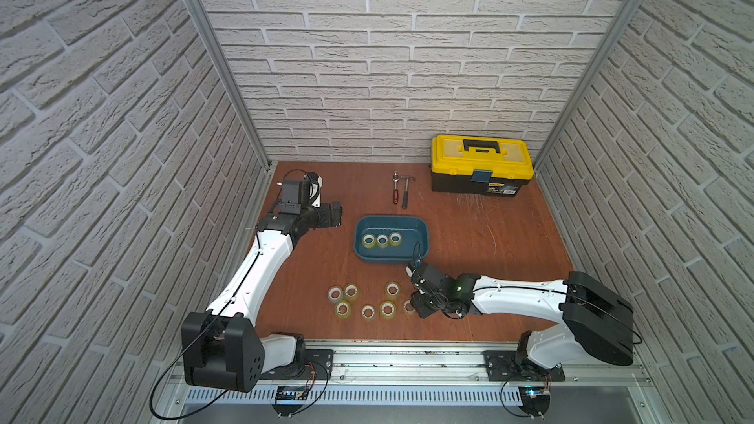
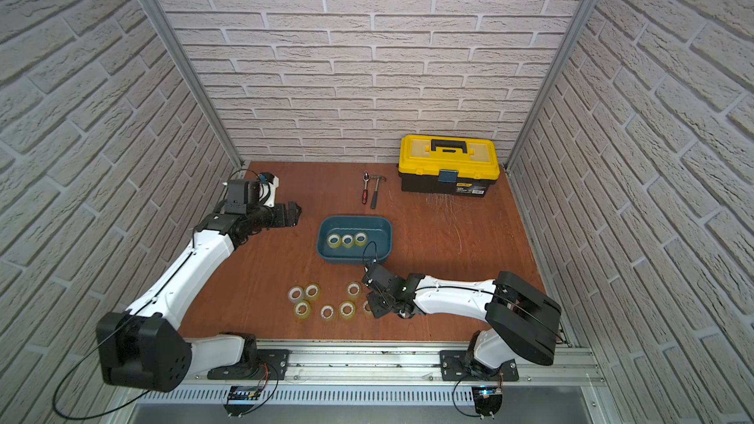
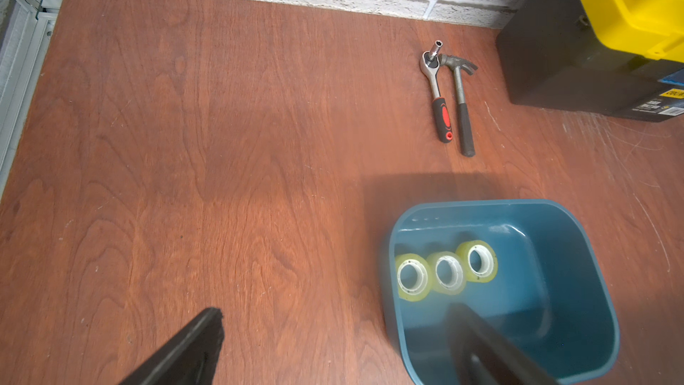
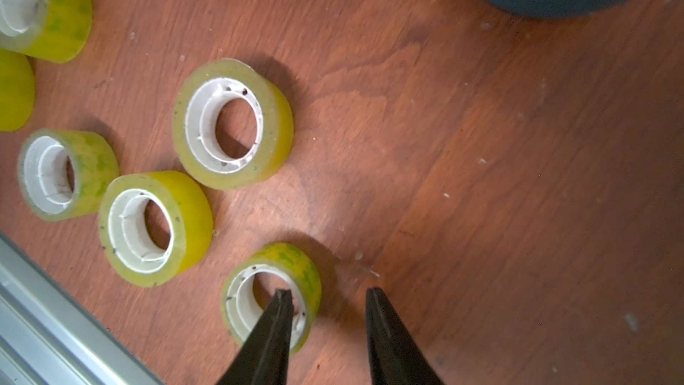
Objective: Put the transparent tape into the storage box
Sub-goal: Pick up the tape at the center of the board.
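The reddish wooden counter (image 1: pixel 469 279) carries a teal storage box (image 1: pixel 391 259), loose transparent tape rolls (image 1: pixel 387 309), a ratchet wrench (image 1: pixel 395 188), a hammer (image 1: pixel 406 193) and a yellow-lidded toolbox (image 1: pixel 481 165).

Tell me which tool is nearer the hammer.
Left. The left tool hangs left of the hammer, by the storage box's far-left corner; the right tool is at the tape rolls, on the box's near side.

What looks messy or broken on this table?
Nothing is spilled or broken. The oddest thing is a patch of pale scratches on the wooden table in front of the yellow toolbox. Seven tape rolls lie scattered near the front; three sit neatly in the blue tub.
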Controlling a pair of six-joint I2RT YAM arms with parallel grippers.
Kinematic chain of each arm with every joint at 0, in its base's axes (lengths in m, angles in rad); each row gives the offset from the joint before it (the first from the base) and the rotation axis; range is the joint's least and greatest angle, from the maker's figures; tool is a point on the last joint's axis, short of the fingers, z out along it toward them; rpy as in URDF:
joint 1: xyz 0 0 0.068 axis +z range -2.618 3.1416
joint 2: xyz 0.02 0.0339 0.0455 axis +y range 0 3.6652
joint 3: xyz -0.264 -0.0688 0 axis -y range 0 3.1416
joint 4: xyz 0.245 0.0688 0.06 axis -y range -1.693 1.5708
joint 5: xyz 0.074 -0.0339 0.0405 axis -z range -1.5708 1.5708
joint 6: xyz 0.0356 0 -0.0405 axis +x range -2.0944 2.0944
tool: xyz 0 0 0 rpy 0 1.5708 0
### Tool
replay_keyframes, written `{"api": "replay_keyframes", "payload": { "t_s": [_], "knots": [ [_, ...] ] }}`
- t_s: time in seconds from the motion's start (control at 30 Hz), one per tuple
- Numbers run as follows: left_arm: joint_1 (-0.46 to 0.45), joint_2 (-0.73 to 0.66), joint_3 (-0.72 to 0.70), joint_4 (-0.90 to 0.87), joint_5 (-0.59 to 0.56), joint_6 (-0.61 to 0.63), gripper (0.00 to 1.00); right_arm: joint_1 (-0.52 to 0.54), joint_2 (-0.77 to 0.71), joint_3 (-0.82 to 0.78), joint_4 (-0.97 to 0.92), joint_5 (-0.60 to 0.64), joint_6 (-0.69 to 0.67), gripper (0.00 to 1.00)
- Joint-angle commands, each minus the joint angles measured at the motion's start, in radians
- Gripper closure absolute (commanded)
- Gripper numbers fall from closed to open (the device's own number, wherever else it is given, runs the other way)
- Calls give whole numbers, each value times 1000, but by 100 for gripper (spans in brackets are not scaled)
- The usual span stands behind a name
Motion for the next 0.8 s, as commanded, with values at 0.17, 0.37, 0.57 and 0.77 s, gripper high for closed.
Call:
{"api": "replay_keyframes", "payload": {
  "t_s": [0.17,0.37,0.57,0.77],
  "knots": [
    [1,-23,-5,25,9,-7,2,18,66,49,-16,61,35,62],
    [1,-28,-6,25,10,-5,2,35,117,68,-51,73,37,68],
    [0,-32,-7,24,4,-5,2,46,89,72,-75,102,37,86],
    [-1,-36,-7,25,1,-3,2,46,-63,158,-233,173,-12,96]
  ]
}}
